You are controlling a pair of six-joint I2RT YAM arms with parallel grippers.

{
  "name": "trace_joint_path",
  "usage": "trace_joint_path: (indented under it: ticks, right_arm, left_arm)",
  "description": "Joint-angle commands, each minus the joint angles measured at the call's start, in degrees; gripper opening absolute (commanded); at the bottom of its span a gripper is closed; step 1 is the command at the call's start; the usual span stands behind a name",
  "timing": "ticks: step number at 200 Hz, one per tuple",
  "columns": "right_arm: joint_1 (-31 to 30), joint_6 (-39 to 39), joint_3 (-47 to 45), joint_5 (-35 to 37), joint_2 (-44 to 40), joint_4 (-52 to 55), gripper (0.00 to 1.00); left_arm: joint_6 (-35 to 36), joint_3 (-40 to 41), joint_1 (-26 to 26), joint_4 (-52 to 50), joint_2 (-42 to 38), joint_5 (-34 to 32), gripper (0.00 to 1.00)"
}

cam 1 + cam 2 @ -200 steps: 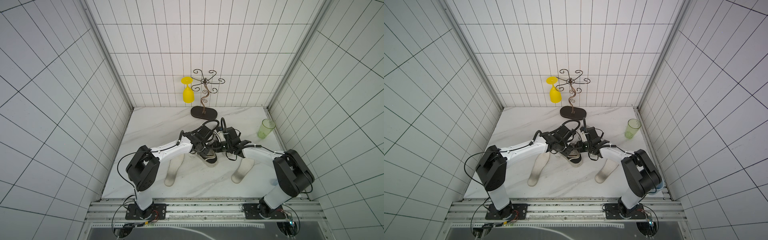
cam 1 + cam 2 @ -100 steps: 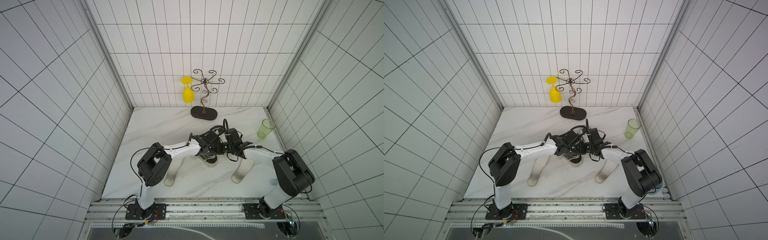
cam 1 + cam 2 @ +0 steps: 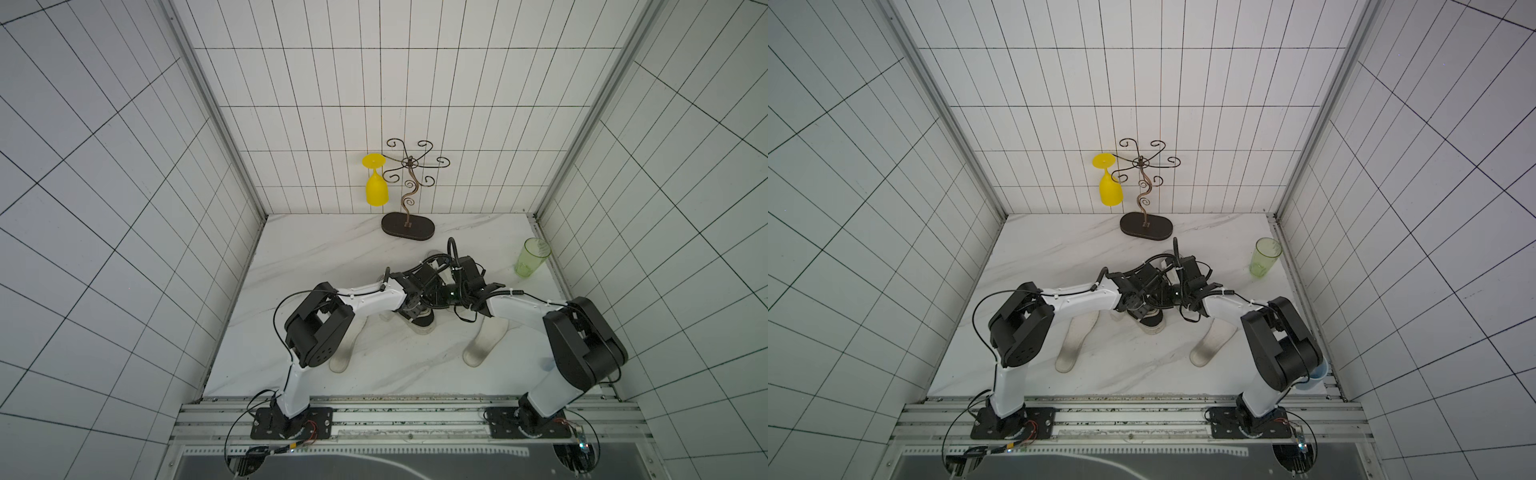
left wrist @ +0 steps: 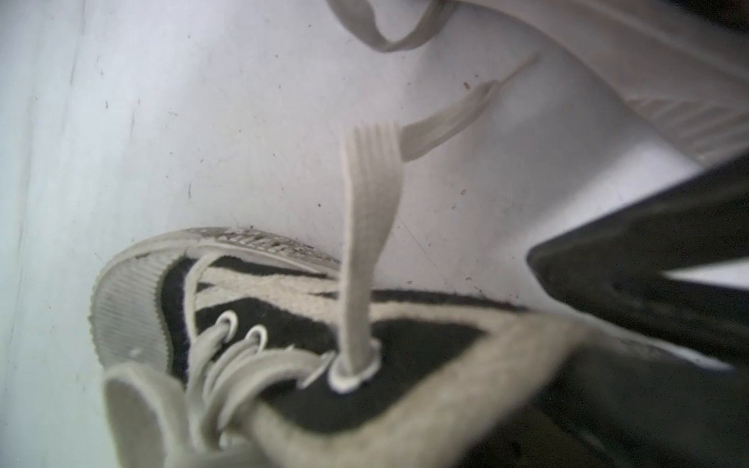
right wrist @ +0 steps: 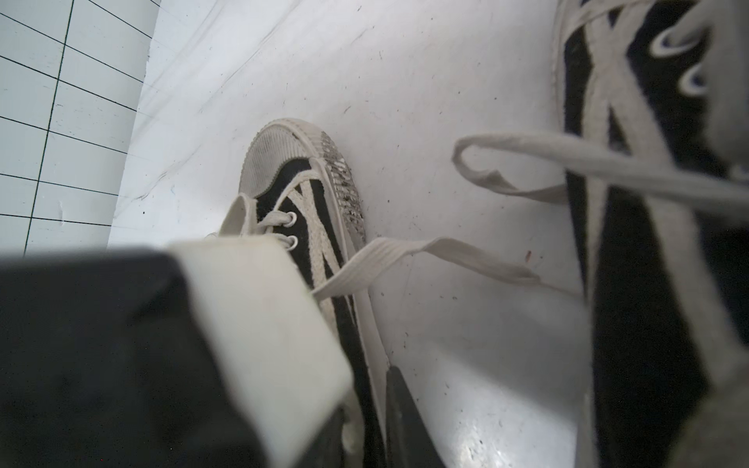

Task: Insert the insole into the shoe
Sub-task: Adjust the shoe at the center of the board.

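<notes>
1. While both arms meet mid-frame in both top views, a pale insole (image 3: 344, 352) lies flat on the marble table (image 3: 316, 257). It sits lower left of centre, partly hidden by the left arm.
2. At centre, the left gripper (image 3: 428, 301) hangs over the black-and-white shoe (image 3: 422, 325). Its pincer is pressed together, but I cannot tell whether it nips the shoe's rim.
3. Just right of it, the right gripper (image 3: 451, 298) is low beside the same shoe, and I cannot tell how its pincer stands.
4. In the right wrist view, a second shoe (image 5: 656, 251) fills the right edge, its laces loose.
5. Lower right of centre, the other insole (image 3: 482, 343) lies flat on the table, outside both shoes.
6. Far right, a green cup (image 3: 532, 257) stands upright.
</notes>
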State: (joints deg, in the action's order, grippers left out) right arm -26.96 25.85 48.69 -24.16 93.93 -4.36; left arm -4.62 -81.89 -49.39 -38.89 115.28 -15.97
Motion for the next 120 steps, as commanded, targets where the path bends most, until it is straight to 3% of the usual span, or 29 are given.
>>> trace_joint_path:
  ticks: [1, 71, 120]
  right_arm:
    - [0.51, 0.18, -1.45, 0.51, 0.93, 0.66, 0.19]
    - [0.42, -0.75, -2.37, 1.53, 0.3, 1.04, 0.19]
    - [0.35, -1.77, -2.21, 3.0, -0.13, 2.41, 0.2]
  left_arm:
    - [-0.82, -2.03, 0.25, -1.77, -1.02, -0.08, 0.0]
    - [-5.82, -3.28, 7.2, -0.47, -10.93, 19.37, 0.0]
    - [-10.79, 2.88, 15.4, 5.59, -14.11, 37.13, 0.0]
